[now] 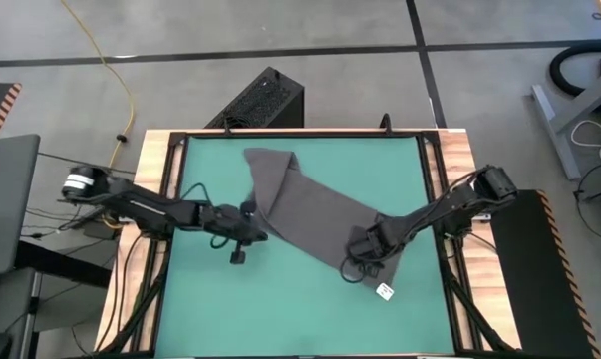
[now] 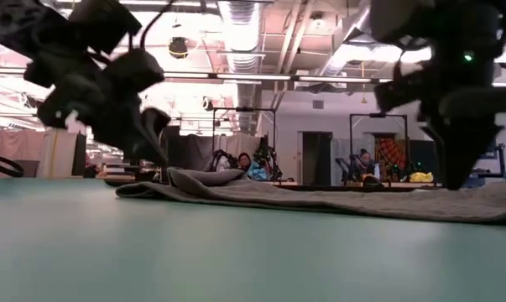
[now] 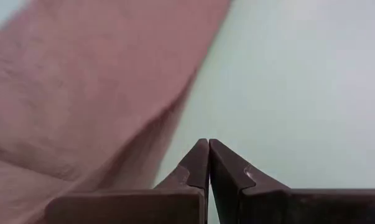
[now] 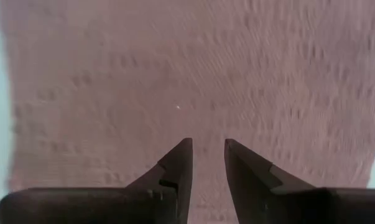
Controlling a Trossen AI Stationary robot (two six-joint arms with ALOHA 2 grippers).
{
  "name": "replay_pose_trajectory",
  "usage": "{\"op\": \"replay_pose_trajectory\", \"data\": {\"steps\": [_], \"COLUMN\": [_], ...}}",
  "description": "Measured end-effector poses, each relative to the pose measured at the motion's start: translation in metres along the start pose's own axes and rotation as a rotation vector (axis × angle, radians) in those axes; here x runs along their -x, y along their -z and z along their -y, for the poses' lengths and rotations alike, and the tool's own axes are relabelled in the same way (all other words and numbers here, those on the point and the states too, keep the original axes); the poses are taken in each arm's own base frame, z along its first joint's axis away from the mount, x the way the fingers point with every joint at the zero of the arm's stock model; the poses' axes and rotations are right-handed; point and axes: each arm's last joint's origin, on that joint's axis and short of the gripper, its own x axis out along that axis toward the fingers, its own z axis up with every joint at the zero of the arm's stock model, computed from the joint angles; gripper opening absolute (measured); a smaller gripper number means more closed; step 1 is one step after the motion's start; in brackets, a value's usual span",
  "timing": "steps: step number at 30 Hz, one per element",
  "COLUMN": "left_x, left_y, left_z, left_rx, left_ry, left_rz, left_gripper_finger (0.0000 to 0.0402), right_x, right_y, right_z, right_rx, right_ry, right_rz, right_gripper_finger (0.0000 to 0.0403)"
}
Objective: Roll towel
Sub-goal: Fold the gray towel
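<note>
The towel (image 1: 315, 214) lies diagonally across the green tabletop (image 1: 200, 299). The right gripper (image 1: 368, 245), part open, sits over its near end; the left gripper (image 1: 248, 221), closed on nothing, sits just beside its edge.

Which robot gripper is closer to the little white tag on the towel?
The right gripper, over the towel close by the white tag. The left gripper is at the towel's opposite edge, far from it.

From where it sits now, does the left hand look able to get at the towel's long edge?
Probably yes. The left hand, fingers shut, is held over bare mat right beside the towel edge with nothing between them, though it would need to open first.
</note>
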Motion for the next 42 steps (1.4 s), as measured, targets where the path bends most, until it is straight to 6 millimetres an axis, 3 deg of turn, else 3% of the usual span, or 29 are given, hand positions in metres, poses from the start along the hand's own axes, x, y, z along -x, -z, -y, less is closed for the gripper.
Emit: {"op": "replay_pose_trajectory", "data": {"steps": [5,11,16,20,25,32,35,38,42], "left_x": [-0.023,-0.035,-0.027,-0.016,0.003,0.052,0.07,0.069,0.047], "left_y": [0.01,0.012,0.007,0.005,-0.018,-0.061,-0.07,-0.062,-0.025], "left_z": [-0.012,-0.048,-0.083,-0.113,-0.135,-0.121,-0.101,-0.073,-0.042], "left_rx": [-0.037,-0.026,-0.042,-0.019,0.054,0.015,0.031,0.024,0.007], "left_ry": [-0.057,-0.154,-0.267,-0.384,-0.375,-0.369,-0.215,0.027,0.07], "left_rz": [-0.112,-0.244,-0.361,-0.479,-0.457,-0.28,-0.119,0.028,0.099], "left_gripper_finger": [0.0,0.0,0.0,0.0,0.0,0.0,0.0,0.0,0.0], "right_x": [-0.012,-0.02,-0.016,-0.009,0.01,0.039,0.045,0.041,0.031], "right_y": [0.012,0.015,0.007,-0.009,-0.035,-0.054,-0.054,-0.044,-0.025], "right_z": [-0.002,-0.014,-0.03,-0.041,-0.047,-0.039,-0.035,-0.033,-0.032], "right_rx": [-0.055,-0.098,-0.115,-0.085,0.017,0.116,0.116,0.121,0.098], "right_ry": [-0.019,-0.161,-0.335,-0.508,-0.678,-0.623,-0.56,-0.471,-0.339], "right_rz": [-0.02,0.014,0.091,0.23,0.408,0.386,0.325,0.253,0.181], "right_gripper_finger": [0.0118,0.0118,0.0118,0.0118,0.0118,0.0118,0.0118,0.0118,0.0118]}}
